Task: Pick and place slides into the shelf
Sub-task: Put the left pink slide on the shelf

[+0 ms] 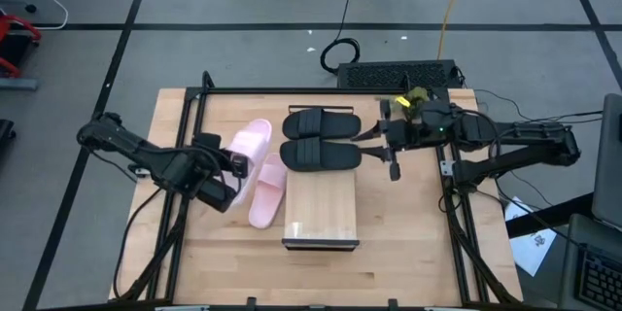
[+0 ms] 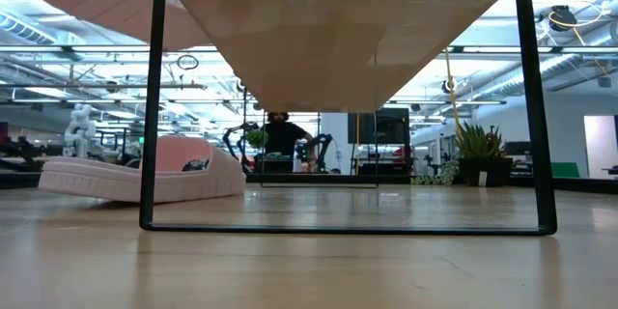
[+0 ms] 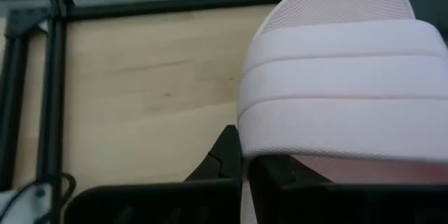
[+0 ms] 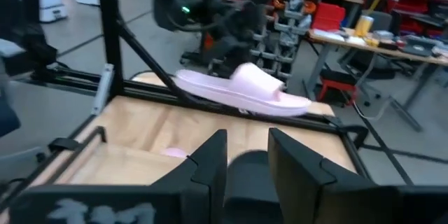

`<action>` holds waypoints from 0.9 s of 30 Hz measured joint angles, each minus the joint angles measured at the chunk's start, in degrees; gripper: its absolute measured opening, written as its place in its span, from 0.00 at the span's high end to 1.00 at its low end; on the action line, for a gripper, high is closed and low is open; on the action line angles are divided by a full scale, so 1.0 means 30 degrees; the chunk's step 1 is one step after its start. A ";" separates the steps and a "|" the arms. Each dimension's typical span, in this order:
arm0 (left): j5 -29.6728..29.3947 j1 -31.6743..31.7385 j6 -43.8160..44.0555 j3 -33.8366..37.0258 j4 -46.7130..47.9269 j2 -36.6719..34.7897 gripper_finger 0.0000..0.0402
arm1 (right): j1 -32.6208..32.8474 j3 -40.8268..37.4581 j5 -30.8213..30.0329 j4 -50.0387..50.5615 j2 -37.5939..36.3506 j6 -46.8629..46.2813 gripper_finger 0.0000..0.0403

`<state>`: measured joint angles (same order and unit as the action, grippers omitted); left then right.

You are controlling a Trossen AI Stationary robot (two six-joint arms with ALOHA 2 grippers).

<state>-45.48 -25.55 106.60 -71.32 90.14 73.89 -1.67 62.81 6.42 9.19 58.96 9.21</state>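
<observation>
Nearest the camera stands the light-wood shelf with thin dark metal ends [image 1: 321, 206], long axis running near to far, mid-bench [image 1: 408, 253]. Just left of it one pale pink ribbed-strap slide [image 1: 267, 190] lies flat, pointing roughly near-far. A second pale pink slide [image 1: 249, 143] is lifted and tilted, clamped at one end by the left gripper [image 1: 229, 163], whose arm reaches in low from the left. Two black slides [image 1: 322, 139] lie crosswise on top of the shelf, at its far end. Beside them hovers the right gripper [image 1: 391, 149], jaws narrowly apart, empty.

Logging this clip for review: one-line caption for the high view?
Left end effector lifts a pink slide; its mate lies beside the shelf and two black slides lie on it.
</observation>
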 joint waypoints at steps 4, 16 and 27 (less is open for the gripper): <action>-0.0839 0.0501 -0.0721 -0.0501 -0.0026 -0.0037 1.00 | 0.0628 0.0005 -0.0051 -0.0653 0.0040 0.0012 0.76; -0.3048 0.2807 -0.1665 -0.3027 -0.0057 0.0001 1.00 | 0.1478 0.0007 -0.0175 -0.3230 0.2200 0.0307 0.76; -0.5432 0.4705 -0.6145 -0.3948 -0.5076 0.0029 1.00 | 0.1435 0.0483 -0.1102 -1.0399 0.4913 0.1664 0.76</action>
<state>-61.77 -11.44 88.16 -83.16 74.91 73.97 2.64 64.25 3.11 -22.00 73.70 14.20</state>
